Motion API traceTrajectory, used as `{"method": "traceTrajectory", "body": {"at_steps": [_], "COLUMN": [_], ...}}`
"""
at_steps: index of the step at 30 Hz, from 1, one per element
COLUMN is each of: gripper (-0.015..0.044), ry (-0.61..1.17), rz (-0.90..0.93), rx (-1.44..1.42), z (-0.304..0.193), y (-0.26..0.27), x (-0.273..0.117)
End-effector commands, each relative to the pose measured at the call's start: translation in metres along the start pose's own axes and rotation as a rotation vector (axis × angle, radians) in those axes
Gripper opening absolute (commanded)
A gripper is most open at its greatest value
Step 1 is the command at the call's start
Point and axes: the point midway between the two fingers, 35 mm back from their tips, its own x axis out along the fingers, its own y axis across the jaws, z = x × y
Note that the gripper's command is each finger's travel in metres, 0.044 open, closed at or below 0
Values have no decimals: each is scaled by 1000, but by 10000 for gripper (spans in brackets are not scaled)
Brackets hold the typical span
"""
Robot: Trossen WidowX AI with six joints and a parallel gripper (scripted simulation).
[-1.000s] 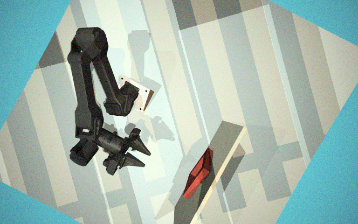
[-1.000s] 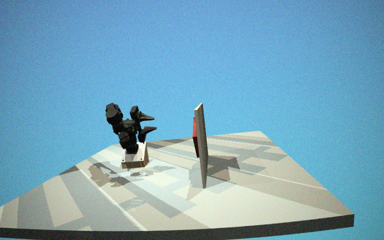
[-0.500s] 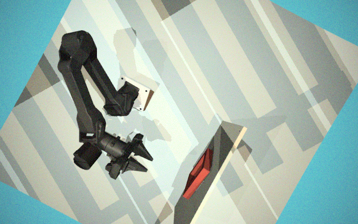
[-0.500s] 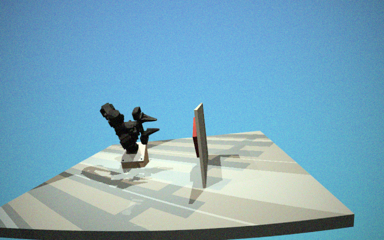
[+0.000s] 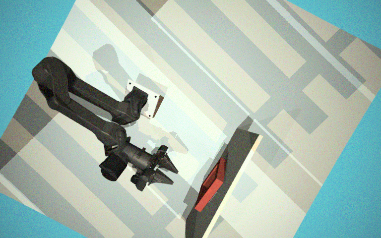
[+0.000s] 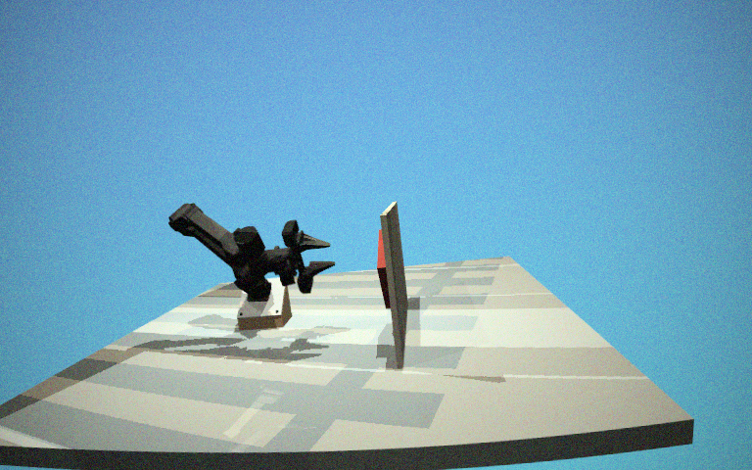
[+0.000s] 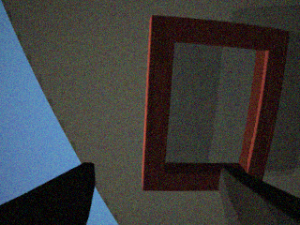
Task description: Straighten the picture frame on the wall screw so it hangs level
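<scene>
The red picture frame hangs on the front face of the upright grey wall panel. In the wrist view its sides are not parallel to the slanting panel edge, and its top bar runs slightly down to the right. The screw and the strip are hidden. My gripper is open and empty, a gap short of the panel. In the wrist view the right finger overlaps the frame's bottom right corner; the top and exterior views show it apart from the frame.
The panel stands upright on the striped tabletop. The arm's white base plate is on the tabletop behind the gripper. The panel's side edge shows left of the frame in the wrist view. Shadows fall on the panel and tabletop.
</scene>
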Motion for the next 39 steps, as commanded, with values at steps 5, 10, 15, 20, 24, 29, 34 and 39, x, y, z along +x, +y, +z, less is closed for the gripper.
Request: {"method": "traceTrajectory", "body": {"at_steps": [5,10,15,20,24,29,34,39], "gripper": [260,260,260,260,260,260,260,260], "ry": [-4,-4,-4,-5,-5,-5,-5,-5], "rz": [-6,-6,-5,-3,-2,-2,-2,-2], "rx": [3,3,4,5,5,6,6,6], "z": [-1,-1,3,4,1,-1,-1,-1], "y": [-4,-4,-1,0,-4,-5,-5,-5], "x": [2,3,20,52,78,83,83,83]}}
